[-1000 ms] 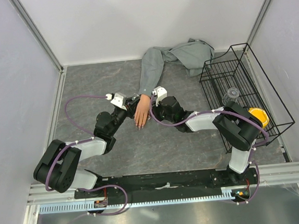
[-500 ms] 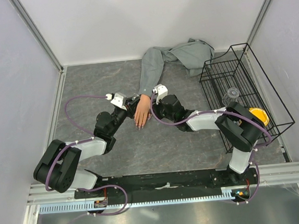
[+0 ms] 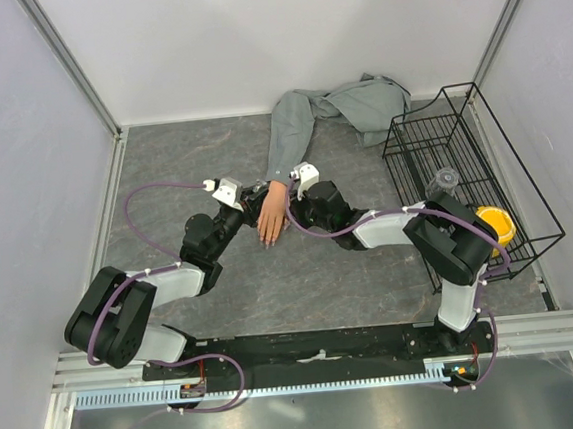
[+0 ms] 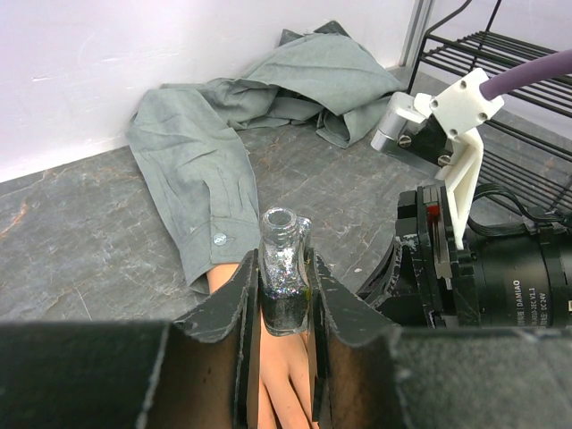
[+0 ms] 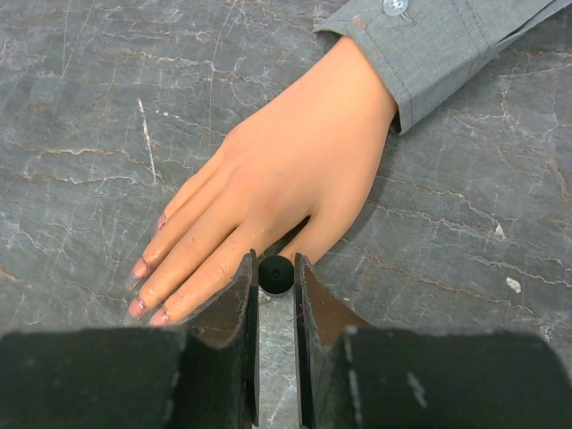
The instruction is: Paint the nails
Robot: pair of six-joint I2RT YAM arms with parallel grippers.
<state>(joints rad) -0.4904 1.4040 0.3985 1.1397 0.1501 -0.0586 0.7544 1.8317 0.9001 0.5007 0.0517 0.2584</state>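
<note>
The peach mannequin hand [image 3: 270,218] lies palm down on the grey table, its wrist in a grey shirt sleeve [image 3: 288,134]. Its pinkish nails [image 5: 141,267] show at the fingertips in the right wrist view, smeared with polish. My left gripper [image 4: 282,299] is shut on a small open glitter polish bottle [image 4: 284,268] and holds it upright over the back of the hand [image 4: 288,384]. My right gripper [image 5: 276,273] is shut on the black brush cap [image 5: 276,273], seen end-on, right at the gap between thumb and forefinger of the hand [image 5: 295,170].
A black wire basket [image 3: 461,149] stands at the right with a clear jar [image 3: 445,179] and a yellow object [image 3: 496,222] in it. The rest of the shirt [image 3: 362,102] is bunched at the back wall. The right wrist camera [image 4: 500,277] sits close beside my left gripper.
My right gripper has edged slightly left toward the hand. The left gripper and the bottle have not moved.
</note>
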